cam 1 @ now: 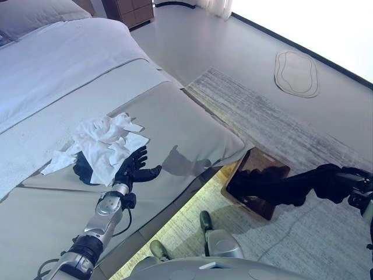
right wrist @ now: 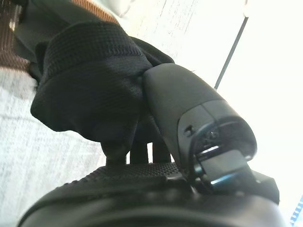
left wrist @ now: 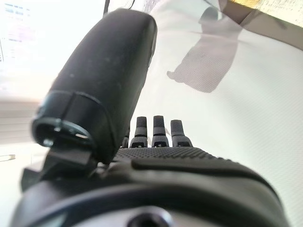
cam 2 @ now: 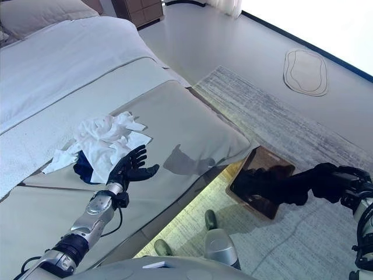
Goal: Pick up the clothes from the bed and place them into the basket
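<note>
Though crumpled, white clothes (cam 1: 105, 143) unheld

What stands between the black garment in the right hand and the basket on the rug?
Nothing visible. The right hand holds the black garment, which stretches toward the basket on the rug, its far end already over the rim.

The bed (cam 1: 192, 125) bears a crumpled white cloth (cam 1: 105, 143) over a dark garment (cam 1: 83, 169).
</note>
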Controlling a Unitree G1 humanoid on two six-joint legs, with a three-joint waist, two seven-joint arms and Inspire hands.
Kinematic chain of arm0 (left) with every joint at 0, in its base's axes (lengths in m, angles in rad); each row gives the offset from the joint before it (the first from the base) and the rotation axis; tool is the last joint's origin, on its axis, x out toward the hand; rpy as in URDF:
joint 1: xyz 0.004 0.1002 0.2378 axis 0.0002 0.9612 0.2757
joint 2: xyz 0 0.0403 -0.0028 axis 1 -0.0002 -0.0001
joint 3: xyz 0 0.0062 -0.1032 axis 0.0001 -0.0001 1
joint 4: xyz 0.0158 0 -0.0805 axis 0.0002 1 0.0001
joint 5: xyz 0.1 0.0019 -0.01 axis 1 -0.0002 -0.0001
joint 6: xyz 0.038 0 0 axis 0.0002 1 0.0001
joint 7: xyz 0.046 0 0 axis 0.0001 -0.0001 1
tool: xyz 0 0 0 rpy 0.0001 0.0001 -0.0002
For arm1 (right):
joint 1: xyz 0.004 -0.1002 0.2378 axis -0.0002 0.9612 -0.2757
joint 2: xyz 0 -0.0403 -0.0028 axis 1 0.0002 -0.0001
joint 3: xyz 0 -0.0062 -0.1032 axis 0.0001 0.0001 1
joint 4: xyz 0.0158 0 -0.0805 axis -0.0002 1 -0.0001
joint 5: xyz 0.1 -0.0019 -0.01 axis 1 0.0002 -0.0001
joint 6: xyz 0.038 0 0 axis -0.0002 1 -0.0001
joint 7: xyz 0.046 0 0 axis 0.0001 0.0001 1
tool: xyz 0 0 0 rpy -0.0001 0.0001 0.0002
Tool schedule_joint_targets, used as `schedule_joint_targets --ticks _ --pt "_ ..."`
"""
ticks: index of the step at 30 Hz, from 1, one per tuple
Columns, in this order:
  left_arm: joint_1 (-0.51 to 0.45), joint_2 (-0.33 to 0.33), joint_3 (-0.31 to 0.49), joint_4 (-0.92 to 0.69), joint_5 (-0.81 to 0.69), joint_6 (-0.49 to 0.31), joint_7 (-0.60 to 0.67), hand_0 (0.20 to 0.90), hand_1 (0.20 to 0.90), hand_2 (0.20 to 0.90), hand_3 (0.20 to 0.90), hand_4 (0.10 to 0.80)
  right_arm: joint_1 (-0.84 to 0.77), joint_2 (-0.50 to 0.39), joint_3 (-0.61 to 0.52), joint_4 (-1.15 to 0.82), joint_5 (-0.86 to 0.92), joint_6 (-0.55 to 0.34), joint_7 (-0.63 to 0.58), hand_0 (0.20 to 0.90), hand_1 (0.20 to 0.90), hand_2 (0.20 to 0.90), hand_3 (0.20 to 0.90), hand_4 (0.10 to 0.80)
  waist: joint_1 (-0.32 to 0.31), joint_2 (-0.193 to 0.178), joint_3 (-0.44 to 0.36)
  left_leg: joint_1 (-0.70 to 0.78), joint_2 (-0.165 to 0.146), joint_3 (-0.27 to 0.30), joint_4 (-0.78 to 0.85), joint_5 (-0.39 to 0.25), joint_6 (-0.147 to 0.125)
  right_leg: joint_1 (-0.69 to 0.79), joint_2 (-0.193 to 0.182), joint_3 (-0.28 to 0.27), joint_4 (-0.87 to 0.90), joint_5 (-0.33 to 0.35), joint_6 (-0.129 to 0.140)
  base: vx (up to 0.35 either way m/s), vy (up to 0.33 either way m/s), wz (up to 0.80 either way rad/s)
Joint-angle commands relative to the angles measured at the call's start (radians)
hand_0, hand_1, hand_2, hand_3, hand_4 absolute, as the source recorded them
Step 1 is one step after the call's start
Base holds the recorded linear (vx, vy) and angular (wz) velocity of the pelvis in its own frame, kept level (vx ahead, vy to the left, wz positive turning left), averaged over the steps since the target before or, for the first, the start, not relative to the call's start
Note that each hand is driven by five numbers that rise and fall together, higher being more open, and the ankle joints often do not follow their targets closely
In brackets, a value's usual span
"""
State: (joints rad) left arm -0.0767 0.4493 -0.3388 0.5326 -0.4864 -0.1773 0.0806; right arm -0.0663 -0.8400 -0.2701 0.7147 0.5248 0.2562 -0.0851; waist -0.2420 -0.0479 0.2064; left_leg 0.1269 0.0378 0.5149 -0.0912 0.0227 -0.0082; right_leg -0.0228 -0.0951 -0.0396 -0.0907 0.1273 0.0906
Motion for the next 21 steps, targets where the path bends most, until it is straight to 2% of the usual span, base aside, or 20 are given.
schedule_joint_targets --ticks 1,10,13,15,18,19,21 --pt "-0.039 0.011 0.015 -0.102 0.032 -0.082 -0.003 0.9 0.9 0.9 0.9 0.8 -0.082 -0.14 -0.064 0.018 -0.058 -0.145 -0.048 0.3 0.3 0.3 0.2 0.1 0.032 0.014 -0.042 0.003 0.029 -0.113 0.106 -0.136 0.008 -0.025 0.02 -0.024 0.087 -0.045 0.023 -0.033 -0.084 -0.02" --pt "-0.052 0.019 -0.013 -0.137 0.053 -0.056 -0.041 0.9 0.9 0.9 0.9 0.8 -0.13 -0.12 -0.028 -0.028 -0.02 -0.166 -0.09 0.3 0.3 0.3 0.2 0.1 0.025 0.053 -0.02 -0.004 0.029 -0.107 0.093 -0.127 -0.002 -0.024 0.022 -0.018 0.065 -0.044 0.017 -0.052 -0.07 0.0" --pt "-0.052 0.015 -0.025 -0.128 0.051 -0.053 -0.058 0.9 0.9 0.9 0.9 0.8 -0.166 -0.113 -0.003 -0.097 -0.018 -0.168 -0.099 0.3 0.3 0.3 0.2 0.1 0.016 0.073 -0.022 -0.003 0.024 -0.118 0.086 -0.125 -0.006 -0.02 0.032 -0.001 0.057 -0.049 0.012 -0.043 -0.07 -0.02" --pt "-0.055 0.012 -0.033 -0.124 0.043 -0.057 -0.053 0.9 0.9 0.9 0.9 0.8 -0.189 -0.11 0.011 -0.111 -0.027 -0.161 -0.102 0.3 0.3 0.3 0.2 0.1 0.016 0.079 -0.022 -0.006 0.017 -0.132 0.088 -0.129 -0.006 -0.02 0.038 0.01 0.054 -0.051 0.012 -0.028 -0.05 -0.07" --pt "-0.04 0.001 -0.034 -0.134 0.035 -0.063 -0.025 0.9 0.9 0.9 0.9 0.8 -0.266 -0.095 0.091 -0.137 -0.043 -0.141 -0.11 0.3 0.3 0.3 0.2 0.1 0.042 0.086 -0.018 -0.025 -0.032 -0.233 0.103 -0.144 0.011 -0.03 0.059 0.066 0.061 -0.05 0.011 0.005 -0.06 -0.32" --pt "-0.035 0.001 -0.03 -0.142 0.036 -0.061 -0.021 0.9 0.9 0.9 0.9 0.8 -0.29 -0.093 0.111 -0.143 -0.037 -0.135 -0.11 0.3 0.3 0.3 0.2 0.1 0.051 0.086 -0.017 -0.034 -0.042 -0.249 0.104 -0.141 0.015 -0.038 0.063 0.08 0.062 -0.046 0.008 -0.026 -0.072 -0.98" --pt "-0.032 0.0 -0.029 -0.145 0.037 -0.068 -0.022 0.9 0.9 0.9 0.9 0.8 -0.329 -0.094 0.133 -0.155 -0.03 -0.126 -0.107 0.3 0.3 0.3 0.2 0.1 0.054 0.088 -0.011 -0.042 -0.034 -0.227 0.113 -0.144 0.014 -0.051 0.056 0.064 0.054 -0.038 0.006 -0.078 -0.036 -1.01"
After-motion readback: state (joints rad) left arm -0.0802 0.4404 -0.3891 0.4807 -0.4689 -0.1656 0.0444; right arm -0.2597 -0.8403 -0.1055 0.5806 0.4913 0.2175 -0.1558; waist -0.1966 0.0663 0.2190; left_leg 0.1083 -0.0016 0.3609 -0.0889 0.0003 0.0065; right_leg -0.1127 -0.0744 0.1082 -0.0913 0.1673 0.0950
